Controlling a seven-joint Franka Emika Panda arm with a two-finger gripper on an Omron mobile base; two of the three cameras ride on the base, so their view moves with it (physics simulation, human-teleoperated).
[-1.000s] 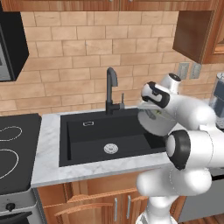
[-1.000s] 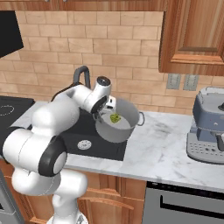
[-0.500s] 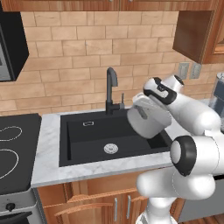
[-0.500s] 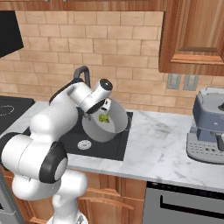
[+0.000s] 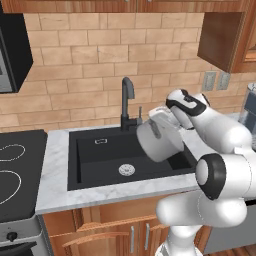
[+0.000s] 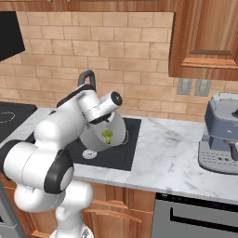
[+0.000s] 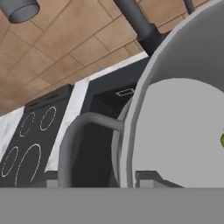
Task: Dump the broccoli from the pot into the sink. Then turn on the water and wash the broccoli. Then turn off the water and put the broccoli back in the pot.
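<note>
My gripper (image 5: 163, 116) is shut on the rim of the grey pot (image 5: 160, 141) and holds it in the air, tipped steeply on its side over the right part of the black sink (image 5: 95, 159). The right base view looks into the pot's (image 6: 100, 137) mouth, where the yellow-green broccoli (image 6: 107, 136) lies against the lower wall. Below and to the left sits the round drain (image 5: 126, 170). In the hand view the pot's rim (image 7: 144, 109) and one loop handle (image 7: 76, 131) are close up, with a sliver of broccoli (image 7: 222, 140) at the right edge. No water runs from the faucet (image 5: 127, 100).
The dark faucet stands just behind and left of the tipped pot. A black stovetop (image 5: 15, 170) lies to the left of the sink. On the marble counter (image 6: 172, 153) to the right stands a grey coffee machine (image 6: 221, 135). Wooden cabinets hang overhead.
The arm has carried the pot a little leftward over the sink and tipped it further. The broccoli has stayed inside the pot.
</note>
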